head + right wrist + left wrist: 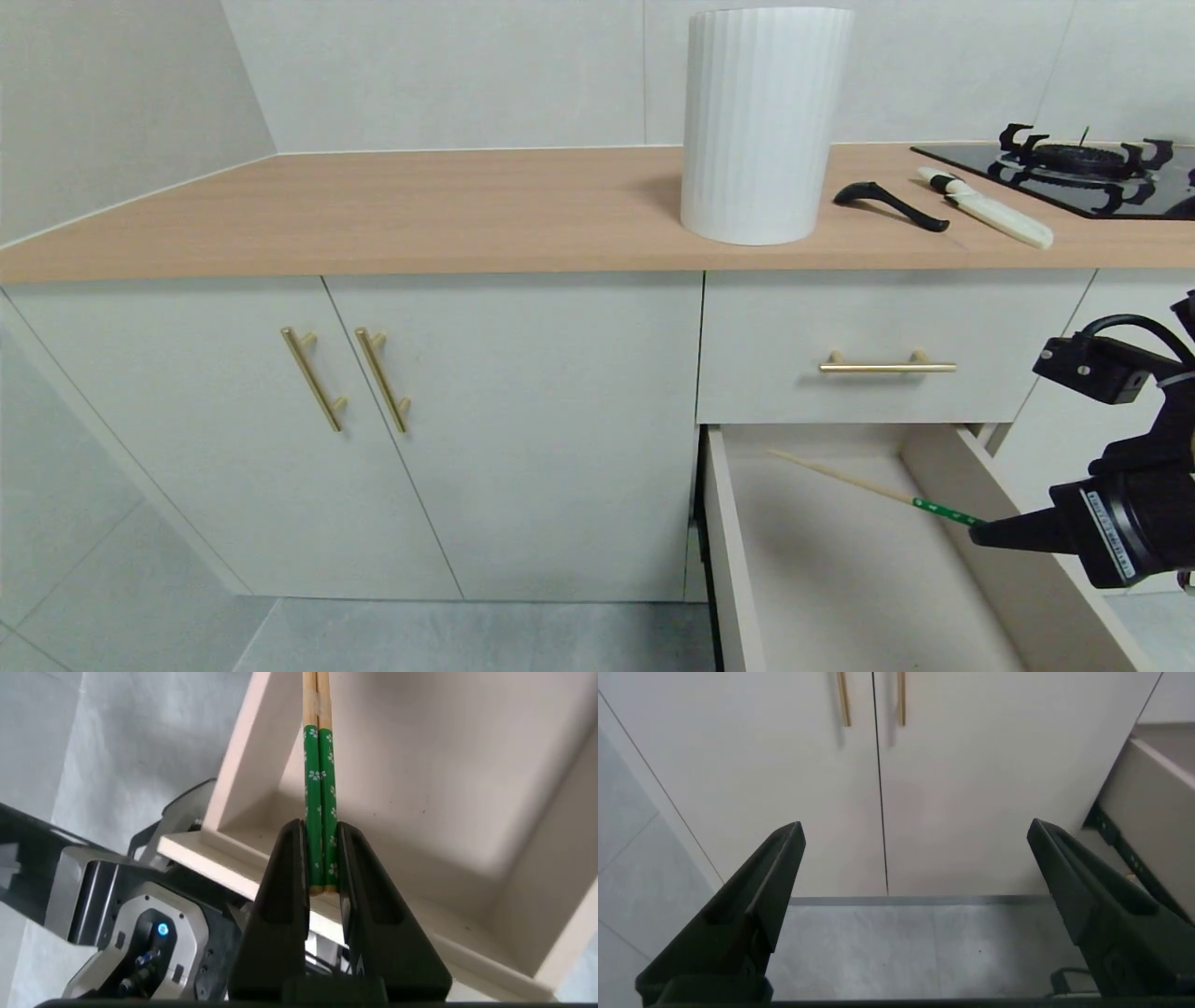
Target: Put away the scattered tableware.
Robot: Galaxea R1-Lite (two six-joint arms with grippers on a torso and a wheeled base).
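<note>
**Chopsticks being dangled over the open drawer**

Closest in, a pair of green-ended chopsticks (316,765) is being pinched tight by their butt ends in the right end effector (318,859). Their long axis is being pointed away from the fingers, out over the pulled-out drawer (724,523), with the tips aimed toward its back-left corner. So the drawer floor is lying right under the sticks, and probably only lowering and letting go is being called for.

The left end effector (913,854) is being kept wide, with nothing in it, down low facing the cabinet doors (878,784).

Farther back on the worktop (373,205), a black curved utensil (892,205) and a pale knife (990,207) are being left lying beside a white ribbed canister (761,121). The right arm is looking like the nearer one for those.
</note>
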